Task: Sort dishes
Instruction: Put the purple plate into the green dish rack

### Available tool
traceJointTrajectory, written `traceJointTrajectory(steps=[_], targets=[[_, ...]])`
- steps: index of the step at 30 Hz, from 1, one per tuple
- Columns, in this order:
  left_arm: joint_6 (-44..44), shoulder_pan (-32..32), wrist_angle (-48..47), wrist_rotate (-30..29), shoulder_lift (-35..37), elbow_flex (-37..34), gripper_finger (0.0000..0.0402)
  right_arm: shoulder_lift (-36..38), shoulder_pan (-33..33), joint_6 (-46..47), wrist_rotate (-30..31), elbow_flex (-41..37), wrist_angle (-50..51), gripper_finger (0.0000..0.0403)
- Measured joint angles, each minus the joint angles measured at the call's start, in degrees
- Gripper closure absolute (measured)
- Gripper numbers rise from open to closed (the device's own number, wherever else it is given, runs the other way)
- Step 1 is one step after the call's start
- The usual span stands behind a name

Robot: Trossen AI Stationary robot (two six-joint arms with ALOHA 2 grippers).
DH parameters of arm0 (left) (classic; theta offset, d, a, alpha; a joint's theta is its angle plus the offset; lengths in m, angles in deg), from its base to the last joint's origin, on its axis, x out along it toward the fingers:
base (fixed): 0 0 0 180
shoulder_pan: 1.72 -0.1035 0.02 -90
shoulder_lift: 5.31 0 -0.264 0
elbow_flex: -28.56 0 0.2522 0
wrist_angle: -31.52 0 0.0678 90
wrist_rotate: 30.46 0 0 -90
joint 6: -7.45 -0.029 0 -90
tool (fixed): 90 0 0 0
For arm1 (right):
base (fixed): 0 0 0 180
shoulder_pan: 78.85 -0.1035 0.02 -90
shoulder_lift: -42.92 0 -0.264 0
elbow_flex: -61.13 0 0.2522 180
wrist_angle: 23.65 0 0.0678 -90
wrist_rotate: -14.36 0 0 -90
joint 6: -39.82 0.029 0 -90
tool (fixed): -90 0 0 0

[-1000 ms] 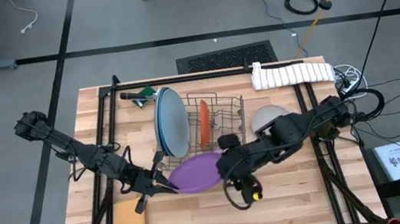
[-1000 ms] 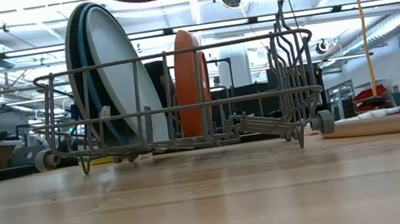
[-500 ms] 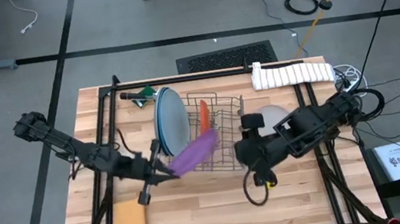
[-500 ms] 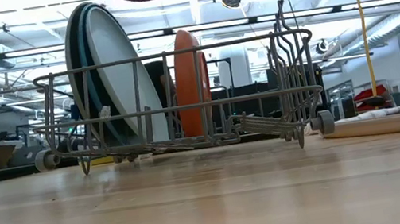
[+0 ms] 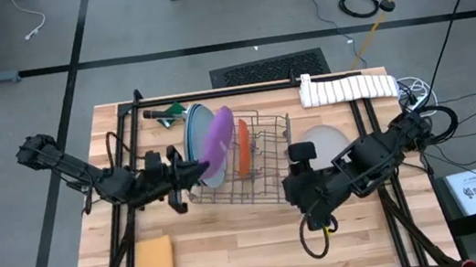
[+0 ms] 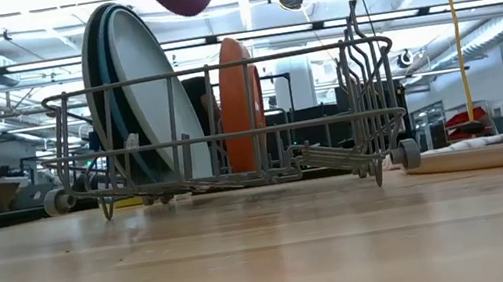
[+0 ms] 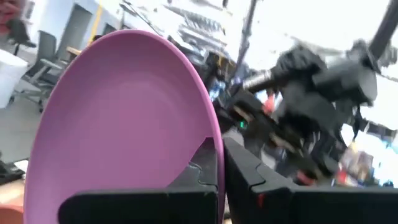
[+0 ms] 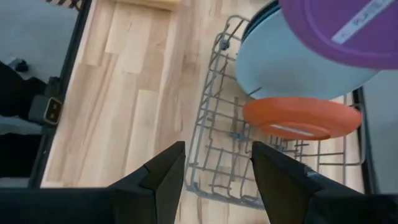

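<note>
High view: left gripper [image 5: 195, 170] clamped on rim of purple plate [image 5: 218, 139], plate tilted on edge above wire rack [image 5: 265, 162], between large pale plates [image 5: 201, 147] and orange plate [image 5: 244, 146]. Right gripper [image 5: 307, 200] fingers apart, empty, just beside rack's near corner. Light grey plate [image 5: 323, 137] flat on table [image 5: 237, 263], right of rack.

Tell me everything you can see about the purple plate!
The purple plate is round, smooth and looks like plastic, with a low raised rim and a pale sticker on its underside. It is up in the air, tipped on edge above the wire rack, between the big plates and the orange plate. The left claw is shut on its rim. Nothing else touches it.
</note>
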Motion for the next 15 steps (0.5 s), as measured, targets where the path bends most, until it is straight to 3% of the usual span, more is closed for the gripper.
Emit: traceJointTrajectory(steps=[7, 15], targets=[[14.25, -4.20, 0.63, -2.09, -6.62, -0.02, 0.0399, 0.00, -2.68, -0.14, 3.47, 0.00, -3.01, 0.0222], [16.90, -5.64, 0.76, -8.26, -10.63, -0.04, 0.0400, 0.00, -6.85, -0.15, 5.83, 0.00, -7.06, 0.0222]])
